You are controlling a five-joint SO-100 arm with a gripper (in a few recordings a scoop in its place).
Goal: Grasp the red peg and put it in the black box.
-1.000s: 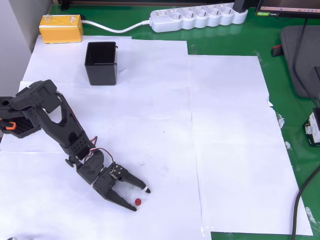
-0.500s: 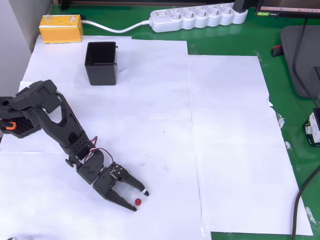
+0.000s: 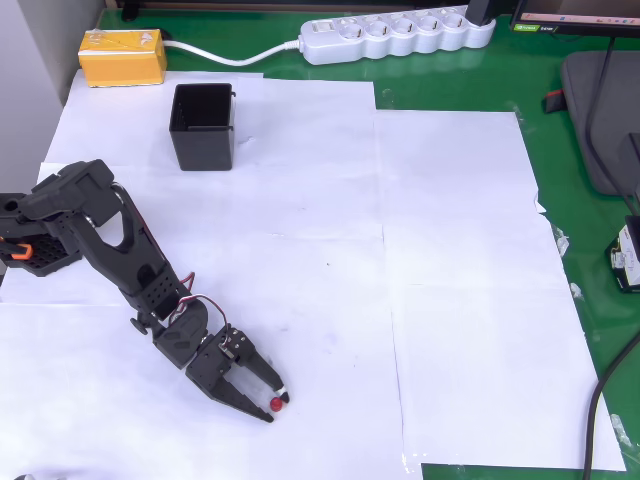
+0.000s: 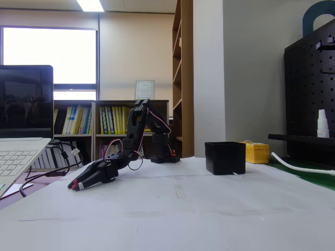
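Overhead view, left to right. Yellow block [image 3: 122,55] at far upper left on green mat [image 3: 450,85], just off the paper. Black box [image 3: 203,125] upright on white paper sheets [image 3: 330,260], open side up, inside dark, contents not discernible. Black arm [image 3: 110,245] based at left edge, orange clip [image 3: 20,251] on base, reaching down and right toward lower centre of paper. Gripper [image 3: 275,402] low over the sheet, fingers narrowed to a small gap with red peg [image 3: 275,403] sitting between the tips; upper finger tip appeared to touch the peg, lower finger just beside it. Firm clamping not confirmable from this angle. Peg well apart from box, toward the lower edge of the paper. White power strip [image 3: 395,35] along top edge, cable running left toward yellow block. Dark pad [image 3: 600,120] at right edge.

Fixed view, left to right. Laptop [image 4: 23,130] at left. Gripper [image 4: 76,185] tip down at paper level, red visible at the very tip, peg [image 4: 75,185] too small to separate from fingers. Arm [image 4: 138,130] folded behind. Black box [image 4: 225,158] right of centre, yellow block [image 4: 256,152] just behind it.
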